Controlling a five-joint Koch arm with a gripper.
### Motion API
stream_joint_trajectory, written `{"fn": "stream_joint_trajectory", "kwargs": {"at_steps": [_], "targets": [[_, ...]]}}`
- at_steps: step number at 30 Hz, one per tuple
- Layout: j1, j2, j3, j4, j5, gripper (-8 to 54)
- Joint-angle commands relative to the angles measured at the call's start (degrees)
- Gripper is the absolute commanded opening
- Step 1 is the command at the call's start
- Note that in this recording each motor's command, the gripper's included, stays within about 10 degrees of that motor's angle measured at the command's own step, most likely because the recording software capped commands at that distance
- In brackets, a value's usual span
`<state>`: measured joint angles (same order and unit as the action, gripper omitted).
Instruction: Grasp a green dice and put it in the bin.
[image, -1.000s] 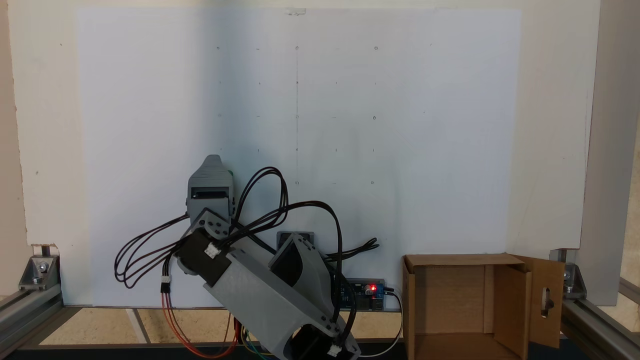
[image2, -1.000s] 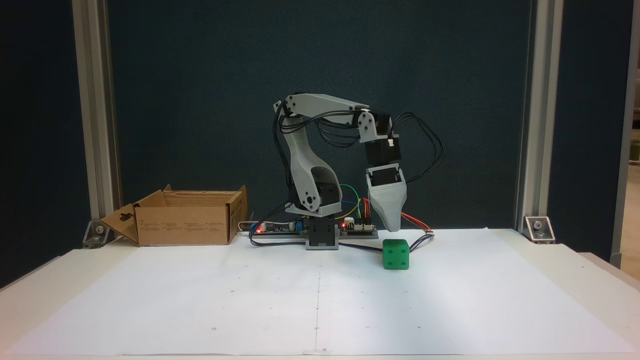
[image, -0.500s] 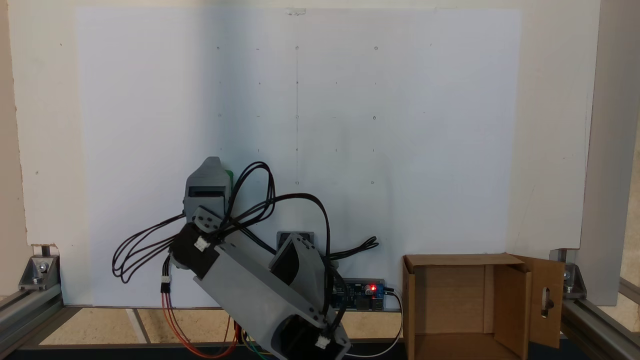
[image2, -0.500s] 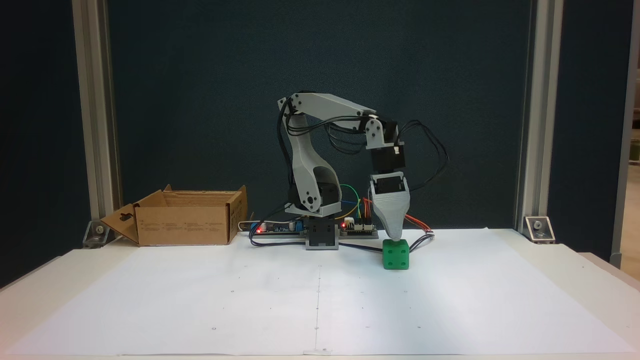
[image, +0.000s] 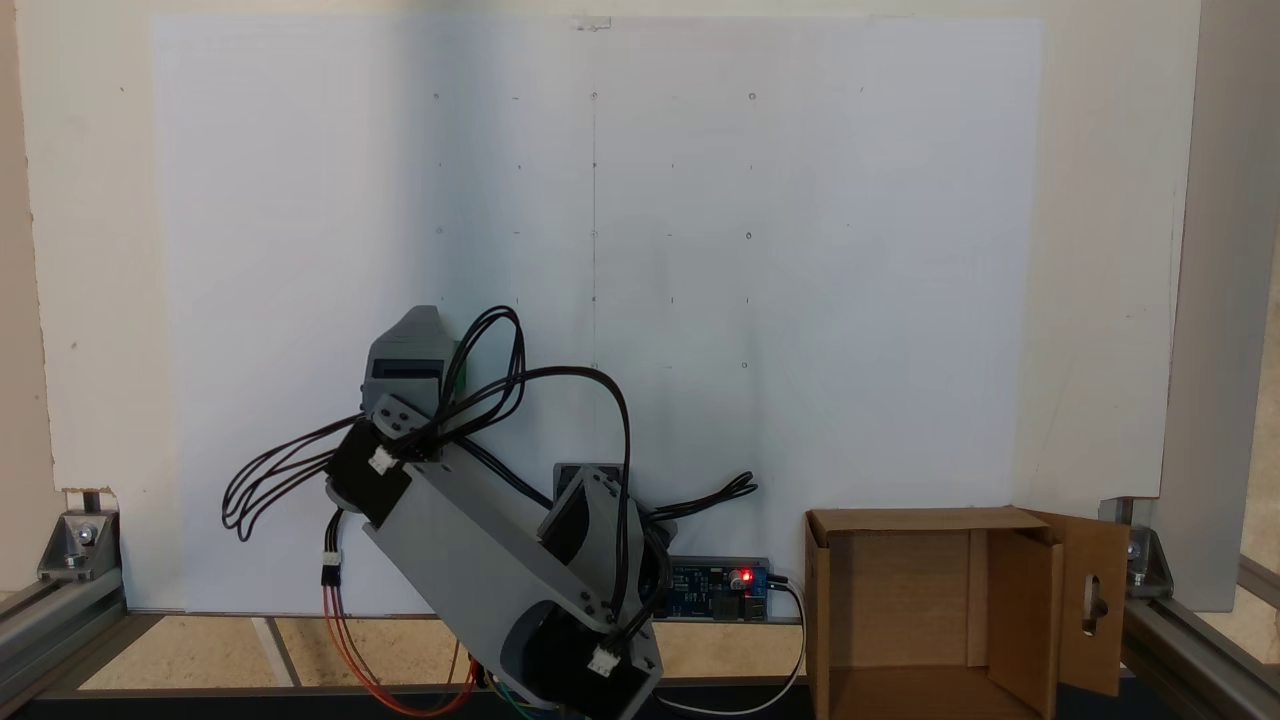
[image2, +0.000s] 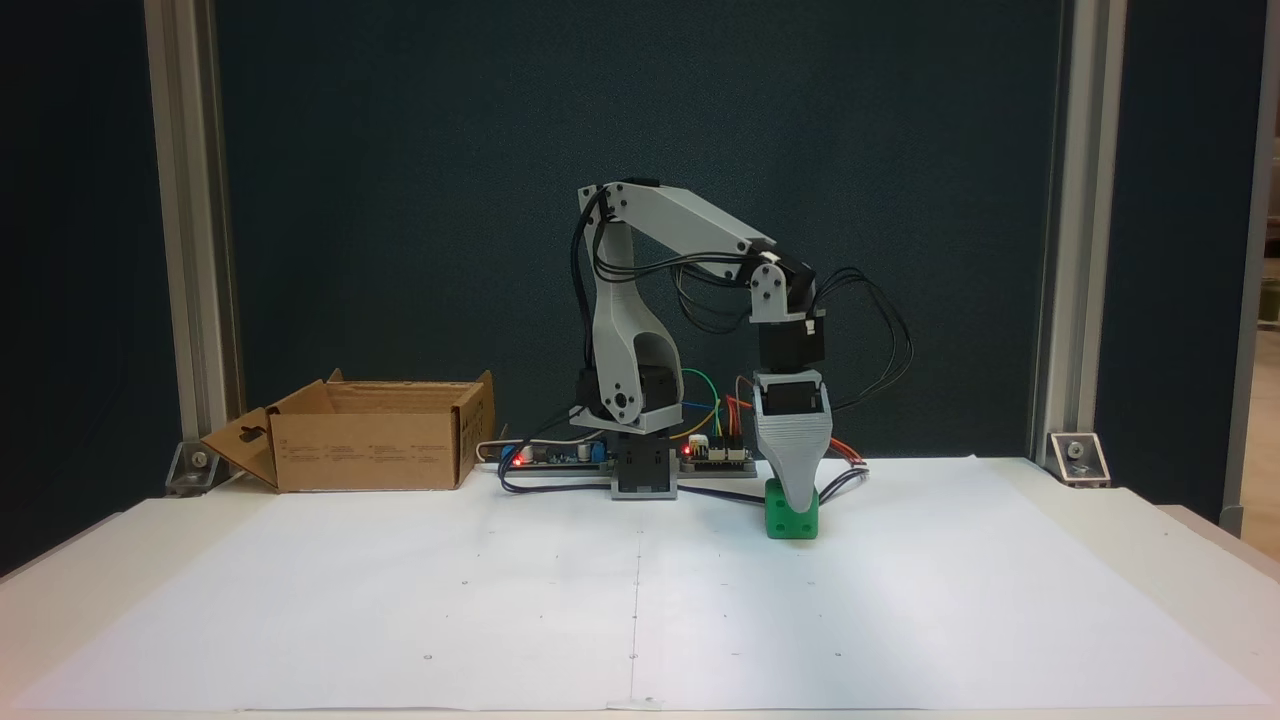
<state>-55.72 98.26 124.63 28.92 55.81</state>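
Green dice is sitting on the white paper sheet that is covering the bench, a little in front of the arm's base and to its right in the front-facing fixed view. The grey pincer is pointing straight down, its tapered tip overlapping the cube's top and upper front face. Its two jaws are lying one behind the other, so I cannot tell whether they are apart, together or clamped on the cube. From above, a thin green sliver is peeking out beside the pincer head. Judging by this, the reach is done and the grasp is in hand: the cube is resting on the paper, not lifted. Further back and well apart, on the left of the front-facing view, the cardboard bin is standing open with nothing showing inside. Closing, lifting, carrying across the base and releasing are all left.
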Motion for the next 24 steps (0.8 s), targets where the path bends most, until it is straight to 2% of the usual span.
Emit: {"fn": "stream_joint_trajectory", "kwargs": {"at_steps": [1, 24], "targets": [[0.0, 0.18, -1.32, -0.7, 4.48, 42.7], [1.58, -1.85, -0.35, -1.58, 4.39, 42.3]]}}
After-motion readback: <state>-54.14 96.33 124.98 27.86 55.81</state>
